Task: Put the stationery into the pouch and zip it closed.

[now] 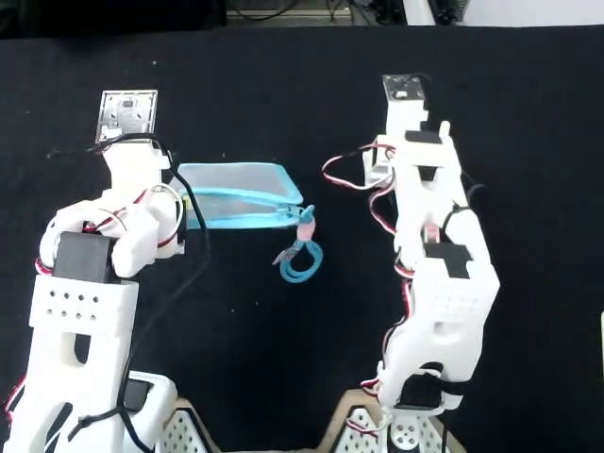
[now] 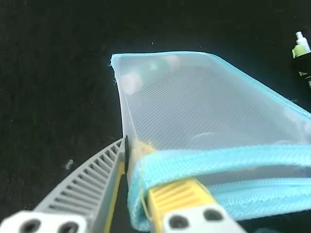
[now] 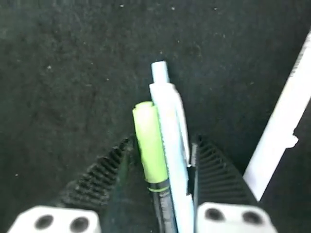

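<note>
With left gripper (image 2: 132,156), pinches zipper-end corner of mesh pouch (image 2: 204,107) on black table (image 2: 53,87). With right gripper (image 3: 162,144), straddles pens (image 3: 164,131), one green, one pale blue, side by side, apart from pouch.

A robotics lab bench is suggested: a table draped in black cloth (image 1: 283,359) is fitted with two white 3D-printed plastic robot arms, the left arm (image 1: 85,283) and the right arm (image 1: 439,274), on which loose red, white and black wires (image 1: 327,170) are left exposed, and dark cables (image 1: 283,13) are seen beyond the table's far edge
</note>
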You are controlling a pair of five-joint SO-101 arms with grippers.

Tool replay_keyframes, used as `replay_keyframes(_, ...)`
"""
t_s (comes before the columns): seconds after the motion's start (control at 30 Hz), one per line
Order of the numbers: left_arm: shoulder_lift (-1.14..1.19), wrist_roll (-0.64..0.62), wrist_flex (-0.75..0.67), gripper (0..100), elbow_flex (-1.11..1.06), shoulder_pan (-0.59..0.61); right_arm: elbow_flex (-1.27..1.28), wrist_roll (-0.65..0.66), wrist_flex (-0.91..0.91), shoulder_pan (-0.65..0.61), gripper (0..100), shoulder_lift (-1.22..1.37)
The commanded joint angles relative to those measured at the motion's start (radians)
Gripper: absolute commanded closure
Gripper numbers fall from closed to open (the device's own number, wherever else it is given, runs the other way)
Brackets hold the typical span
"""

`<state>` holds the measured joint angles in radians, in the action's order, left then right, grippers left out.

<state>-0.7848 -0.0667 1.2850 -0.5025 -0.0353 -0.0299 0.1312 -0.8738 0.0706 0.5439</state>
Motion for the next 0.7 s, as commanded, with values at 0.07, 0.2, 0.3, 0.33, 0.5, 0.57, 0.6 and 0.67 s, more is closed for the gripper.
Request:
replay_keyframes(0.07, 0.002, -0.012, -0.009, 97, 0.001, -0.01, -0.025, 0.0, -0.02, -0.018, 80.9, -0.074)
replay_keyframes(0.2, 0.003, -0.012, -0.009, 97, 0.001, -0.01, 0.053, 0.0, -0.02, -0.038, 77.9, -0.162)
replay_keyframes(0.3, 0.003, -0.012, -0.011, 97, 0.001, -0.01, 0.133, 0.009, 0.025, -0.081, 77.9, -0.229)
replay_keyframes(0.33, 0.002, -0.012, -0.011, 97, 0.001, -0.01, 0.165, 0.014, 0.055, -0.095, 77.9, -0.243)
replay_keyframes(0.5, 0.002, -0.012, -0.011, 97, 0.001, -0.01, 0.266, 0.127, 0.187, -0.127, 78.0, -0.265)
replay_keyframes(0.57, 0.002, -0.012, -0.011, 97, 0.001, -0.01, 0.263, 0.127, 0.201, -0.104, 78.0, -0.255)
replay_keyframes(0.6, 0.002, -0.012, -0.011, 97, 0.001, -0.01, 0.262, 0.127, 0.207, -0.092, 78.0, -0.248)
replay_keyframes(0.67, 0.002, -0.012, -0.011, 97, 0.001, -0.01, 0.249, 0.129, 0.221, -0.071, 78.0, -0.228)
